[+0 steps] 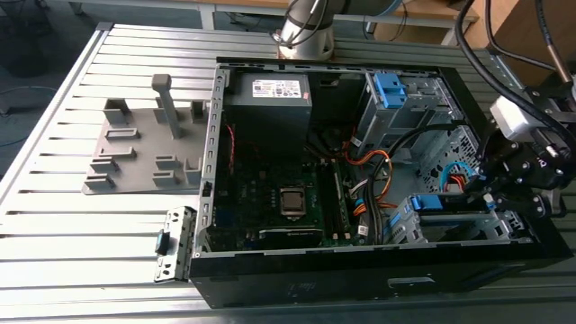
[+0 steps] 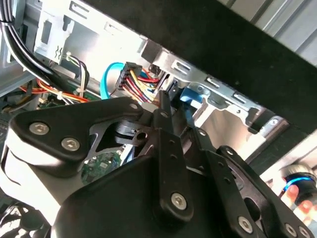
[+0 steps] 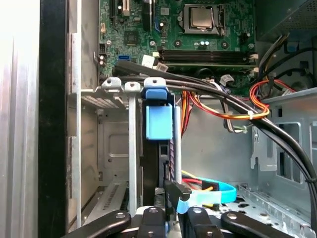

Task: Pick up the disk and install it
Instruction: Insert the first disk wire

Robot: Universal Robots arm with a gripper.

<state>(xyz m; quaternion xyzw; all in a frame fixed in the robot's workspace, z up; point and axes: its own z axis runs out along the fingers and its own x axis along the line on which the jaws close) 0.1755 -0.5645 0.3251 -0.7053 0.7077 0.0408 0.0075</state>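
with the disk [image 3: 157, 163] edge-on in its bay, the end effector [image 3: 171, 210] is part open at its near end.
rigid, rather heavy and fragile, i think; better held by its metal sides.

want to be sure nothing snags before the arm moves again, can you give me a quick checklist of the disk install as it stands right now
1. Disk in the drive cage: ok, it stands on edge between the cage rails, blue bracket at the far end.
2. Disk fully seated: cannot tell.
3. Gripper lined up with the disk: ok, it sits at the disk's near end.
4. Black cables away from the bracket: not ok, they cross close past it.
5. Blue cable away from the gripper: not ok, it lies right beside it.
6. Computer case open and flat on the table: ok.
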